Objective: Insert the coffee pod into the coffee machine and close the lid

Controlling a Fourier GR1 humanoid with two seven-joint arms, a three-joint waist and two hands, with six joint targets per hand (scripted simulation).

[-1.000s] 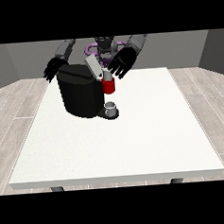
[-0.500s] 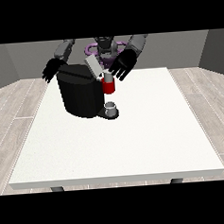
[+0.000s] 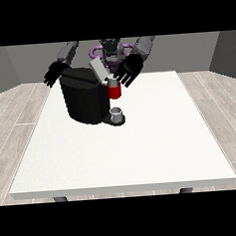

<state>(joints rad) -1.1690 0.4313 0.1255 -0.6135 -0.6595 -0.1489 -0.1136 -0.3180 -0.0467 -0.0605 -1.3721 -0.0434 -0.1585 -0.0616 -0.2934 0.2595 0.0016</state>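
Centrally, the white tabletop (image 3: 142, 153) fills most of the front view, with the robot (image 3: 110, 48) behind its far edge. On the far-left part of the tabletop stands the black coffee machine (image 3: 84, 100), its grey lid (image 3: 98, 70) tilted up and open. A red section (image 3: 114, 92) projects from the machine's front, and a small grey cup (image 3: 117, 113) sits on the base directly below it. The coffee pod cannot be told apart from the machine's parts; a small pale item at the top of the red section may be it.

The hand at the view's right (image 3: 128, 72) hovers just above and beside the red section, fingers spread and fairly straight, holding nothing visible. The hand at the view's left (image 3: 53, 74) hangs near the machine's upper rear corner, fingers extended downward, with no item in it.
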